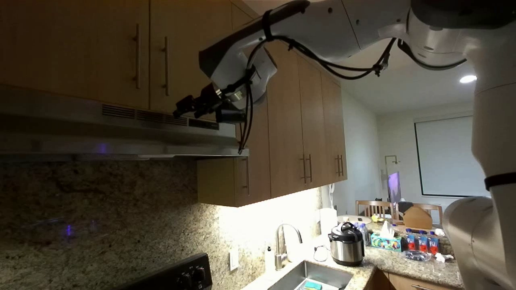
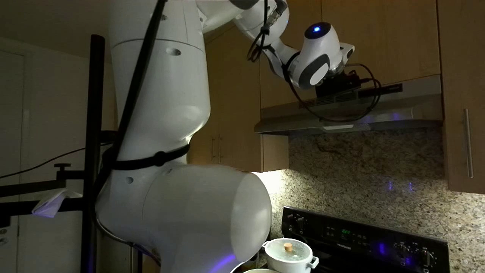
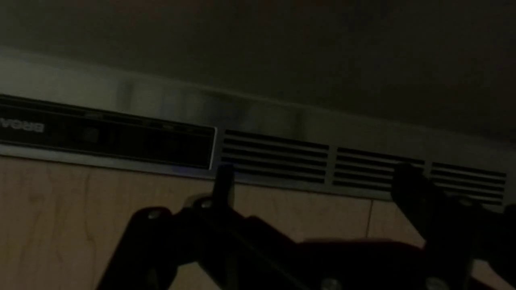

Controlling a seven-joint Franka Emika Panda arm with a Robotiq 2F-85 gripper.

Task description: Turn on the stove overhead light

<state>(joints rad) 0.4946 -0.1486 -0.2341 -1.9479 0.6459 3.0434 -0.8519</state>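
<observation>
The stove overhead light is in the grey range hood (image 1: 121,135) under the upper cabinets, seen in both exterior views. Its pale lamp panel (image 2: 338,127) casts no visible glow, and the granite below is dim. A dark control strip (image 3: 121,137) appears at left in the wrist view, lettering upside down, beside the vent slots (image 3: 276,157). My gripper (image 3: 315,168) is open and empty, its fingers spread across the vents, one tip close to the strip's end. In an exterior view, the gripper (image 1: 181,108) reaches the hood's upper front from the right; contact cannot be judged.
Cabinet doors (image 1: 189,52) with bar handles rise directly above the hood. Black cables (image 2: 337,120) loop from the wrist in front of the hood. Below are a black stove panel (image 2: 360,239) and a white lidded pot (image 2: 290,258). A sink (image 1: 310,274) lies farther along the counter.
</observation>
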